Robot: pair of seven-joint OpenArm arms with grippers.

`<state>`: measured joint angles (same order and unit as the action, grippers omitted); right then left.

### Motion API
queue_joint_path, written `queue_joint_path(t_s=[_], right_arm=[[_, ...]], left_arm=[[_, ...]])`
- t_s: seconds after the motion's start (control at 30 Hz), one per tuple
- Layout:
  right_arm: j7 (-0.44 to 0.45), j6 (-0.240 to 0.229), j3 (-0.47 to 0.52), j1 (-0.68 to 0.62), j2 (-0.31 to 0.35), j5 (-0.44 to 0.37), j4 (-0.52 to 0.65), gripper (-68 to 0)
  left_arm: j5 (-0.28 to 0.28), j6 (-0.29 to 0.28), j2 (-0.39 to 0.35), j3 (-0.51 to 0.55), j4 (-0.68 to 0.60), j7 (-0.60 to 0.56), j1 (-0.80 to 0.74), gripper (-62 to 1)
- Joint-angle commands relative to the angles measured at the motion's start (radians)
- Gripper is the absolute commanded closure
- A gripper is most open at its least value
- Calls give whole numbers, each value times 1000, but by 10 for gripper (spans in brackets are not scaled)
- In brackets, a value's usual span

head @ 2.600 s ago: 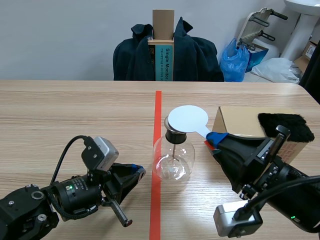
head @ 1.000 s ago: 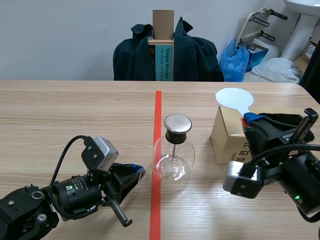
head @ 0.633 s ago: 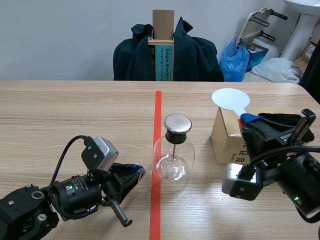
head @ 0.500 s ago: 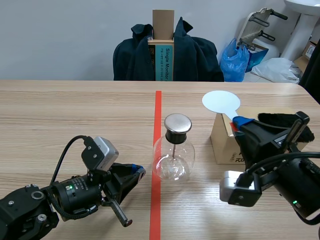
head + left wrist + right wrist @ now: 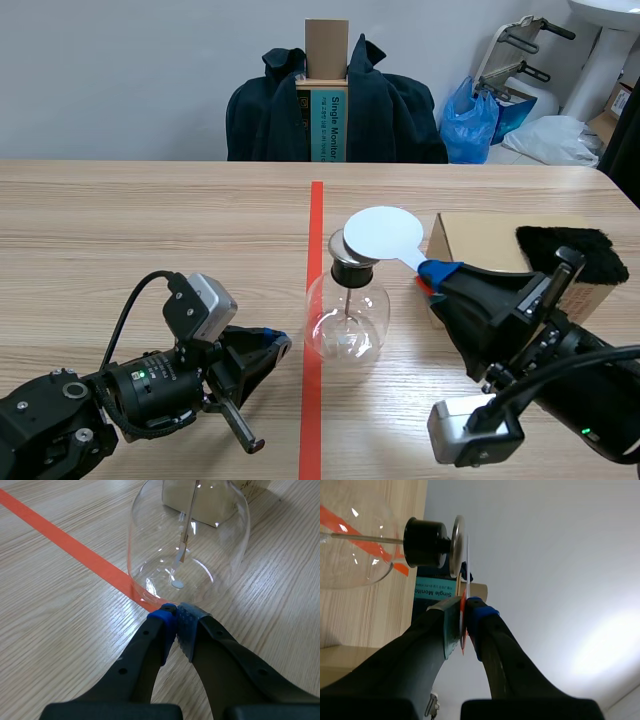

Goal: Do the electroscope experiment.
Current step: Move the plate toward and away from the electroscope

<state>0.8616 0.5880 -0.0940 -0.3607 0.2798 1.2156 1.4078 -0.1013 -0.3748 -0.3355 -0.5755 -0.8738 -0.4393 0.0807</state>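
The electroscope, a round glass flask with a black stopper and a metal top disc, stands on the red tape line. My right gripper is shut on the handle of a white round paddle, held just over the top disc; contact cannot be told. In the right wrist view the paddle shows edge-on beside the metal disc. My left gripper lies low beside the flask, shut on nothing; its fingertips meet just short of the glass.
A cardboard box stands right of the flask with a black furry cloth on its right end. A chair draped in a dark jacket is behind the table. Bags and clutter sit at the far right.
My right arm swung the paddle left and down, from above the box to over the flask's metal disc. The left arm stayed still.
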Motion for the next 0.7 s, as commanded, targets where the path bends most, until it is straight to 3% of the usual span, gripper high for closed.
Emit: queue_joint_path(t_s=[0.0,0.4,0.67], right_arm=[[10,11,1,14,8,-14,8,-8],[86,14,1,14,8,-14,8,-8],[76,14,1,14,8,-14,8,-8]], left_arm=[[-6,-4,3,1,-22,-16,5,-17],[-6,-4,3,1,-22,-16,5,-17],[-6,-4,3,1,-22,-16,5,-17]])
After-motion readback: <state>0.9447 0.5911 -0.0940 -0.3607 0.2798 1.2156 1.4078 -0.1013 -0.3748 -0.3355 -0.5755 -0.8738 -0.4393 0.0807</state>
